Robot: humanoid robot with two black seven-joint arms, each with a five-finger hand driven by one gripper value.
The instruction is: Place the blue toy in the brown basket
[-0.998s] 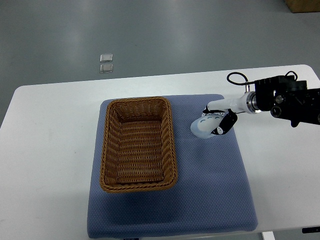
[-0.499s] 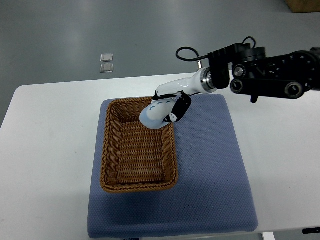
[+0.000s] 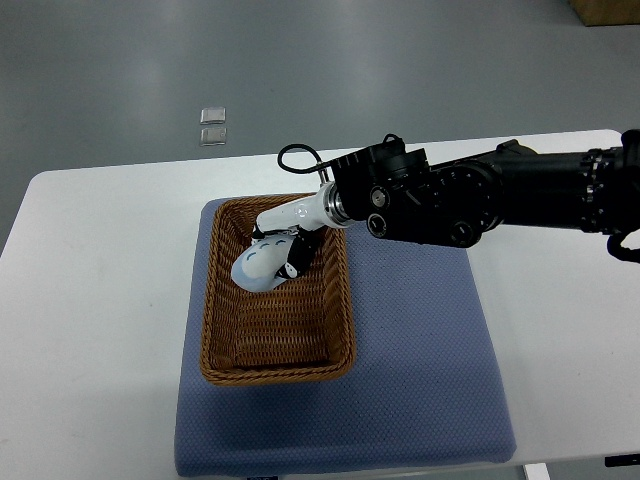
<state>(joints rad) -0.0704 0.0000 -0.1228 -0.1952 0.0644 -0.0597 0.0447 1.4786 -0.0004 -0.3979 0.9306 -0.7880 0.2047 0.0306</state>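
Note:
The brown wicker basket (image 3: 215,330) sits on the left half of a blue mat (image 3: 420,350). My right hand (image 3: 280,250) reaches in from the right on a long black arm and hangs over the basket's upper middle. Its fingers are shut on the pale blue toy (image 3: 256,266), a rounded light-blue shape held above the basket's floor. Whether the toy touches the weave cannot be told. The left arm does not show.
The mat lies on a white table (image 3: 90,300) whose far edge runs along the top. Two small clear squares (image 3: 211,127) lie on the grey floor beyond. A brown box corner (image 3: 610,10) shows at top right.
My right arm has swung left with the blue toy, from above the mat's right part, past the basket's rim, to over the basket's inside.

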